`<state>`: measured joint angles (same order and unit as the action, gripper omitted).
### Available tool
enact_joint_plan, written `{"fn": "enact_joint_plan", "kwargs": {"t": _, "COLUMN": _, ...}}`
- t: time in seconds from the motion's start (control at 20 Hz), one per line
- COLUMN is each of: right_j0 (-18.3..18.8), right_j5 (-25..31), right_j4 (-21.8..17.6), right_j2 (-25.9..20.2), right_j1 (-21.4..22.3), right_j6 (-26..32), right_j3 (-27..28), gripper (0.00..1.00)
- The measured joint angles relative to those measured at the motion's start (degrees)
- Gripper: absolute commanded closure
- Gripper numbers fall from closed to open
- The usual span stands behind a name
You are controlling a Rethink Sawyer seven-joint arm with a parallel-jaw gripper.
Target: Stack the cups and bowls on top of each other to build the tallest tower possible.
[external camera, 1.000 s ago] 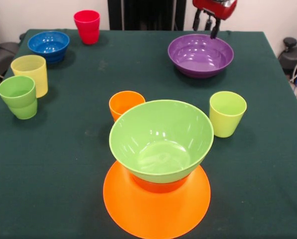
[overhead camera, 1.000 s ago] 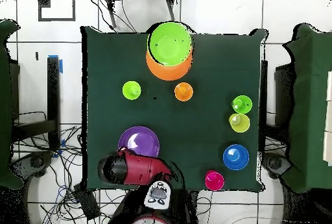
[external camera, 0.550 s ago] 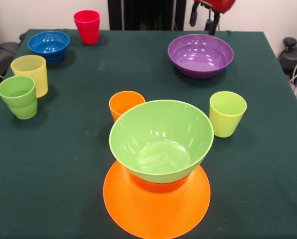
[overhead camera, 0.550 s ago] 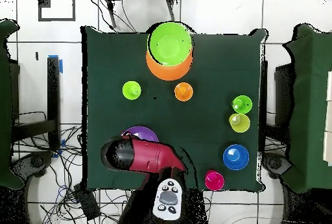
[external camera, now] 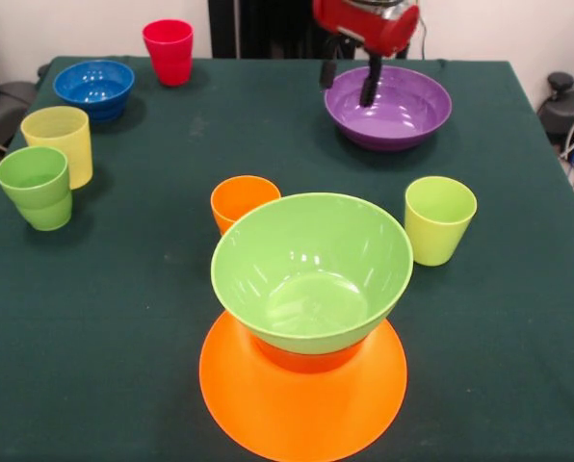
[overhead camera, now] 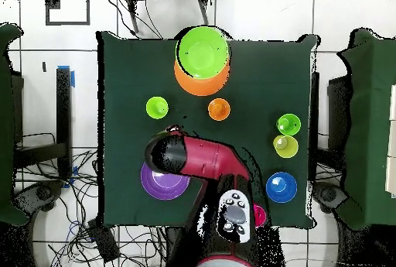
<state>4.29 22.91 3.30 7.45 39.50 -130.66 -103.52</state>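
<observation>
Front view: tower [external camera: 306, 332] so far: wide orange bowl [external camera: 301, 404] upturned as base, red-orange bowl [external camera: 306, 360] on it, green bowl [external camera: 311, 268] on top. Gripper [external camera: 347, 77] empty, fingers apart, over purple bowl's [external camera: 388, 108] rim; moving on past it.

Overhead view: blue bowl [overhead camera: 281, 187] and five cups unstacked, scattered on table [overhead camera: 124, 70]; most of build remains.

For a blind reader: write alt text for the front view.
A gripper hangs open over the purple bowl's rim. In front, a green bowl sits stacked on an orange bowl; five cups and a blue bowl stand around.
</observation>
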Motion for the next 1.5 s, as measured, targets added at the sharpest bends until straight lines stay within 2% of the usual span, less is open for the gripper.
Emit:
{"fn": "enact_joint_plan", "kwargs": {"t": 0.55, "right_j0": 6.30, "right_j5": 3.31, "right_j4": -3.70, "right_j2": -1.85, "right_j1": 0.16, "right_j6": 0.00, "right_j3": 7.10, "gripper": 0.00}}
{"fn": "enact_joint_plan", "kwargs": {"t": 0.9, "right_j0": 10.44, "right_j5": 5.32, "right_j4": -5.87, "right_j2": -4.19, "right_j1": 0.07, "right_j6": 0.00, "right_j3": 9.03, "gripper": 0.00}}
{"fn": "enact_joint_plan", "kwargs": {"t": 1.5, "right_j0": 15.95, "right_j5": 5.32, "right_j4": -10.24, "right_j2": -9.29, "right_j1": -4.09, "right_j6": 0.00, "right_j3": 13.08, "gripper": 0.00}}
